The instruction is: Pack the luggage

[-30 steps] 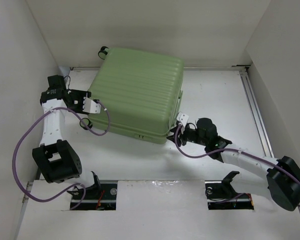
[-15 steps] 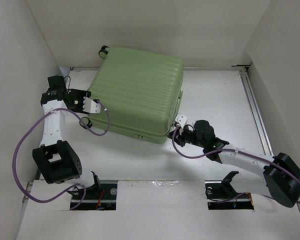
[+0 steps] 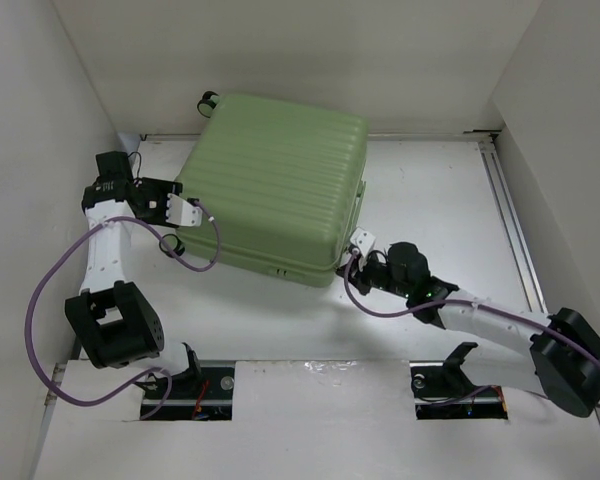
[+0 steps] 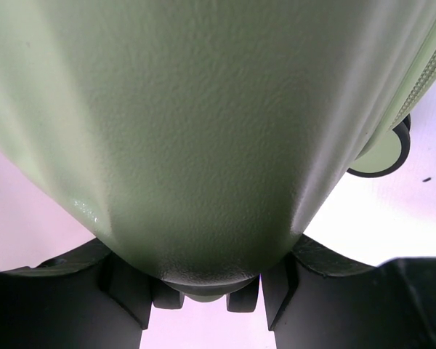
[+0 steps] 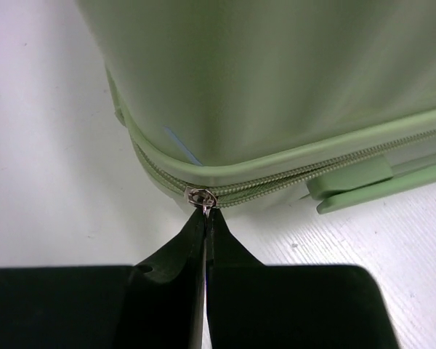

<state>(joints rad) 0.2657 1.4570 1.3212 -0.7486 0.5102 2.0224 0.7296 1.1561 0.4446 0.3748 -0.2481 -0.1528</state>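
The luggage (image 3: 275, 190), a pale green ribbed suitcase, lies flat and closed in the middle of the table. My left gripper (image 3: 187, 213) is at its left side. In the left wrist view the shell (image 4: 203, 131) fills the frame, with one corner wedged between the black fingers (image 4: 131, 291) of my left gripper (image 4: 206, 294). My right gripper (image 3: 348, 262) is at the near right corner. Its fingertips (image 5: 206, 212) are pinched shut on the metal zipper pull (image 5: 202, 197) on the zipper line. A thin blue streak (image 5: 180, 145) shows on the shell above the zipper.
White walls enclose the table on the left, back and right. A metal rail (image 3: 510, 220) runs along the right side. Purple cables (image 3: 40, 290) loop beside the left arm. A wheel (image 3: 206, 102) sticks out at the far corner, and another wheel (image 4: 381, 156) shows in the left wrist view.
My right gripper has closed on the zipper pull, and its arm has eased slightly left towards the suitcase corner. The left arm and the suitcase have not moved.
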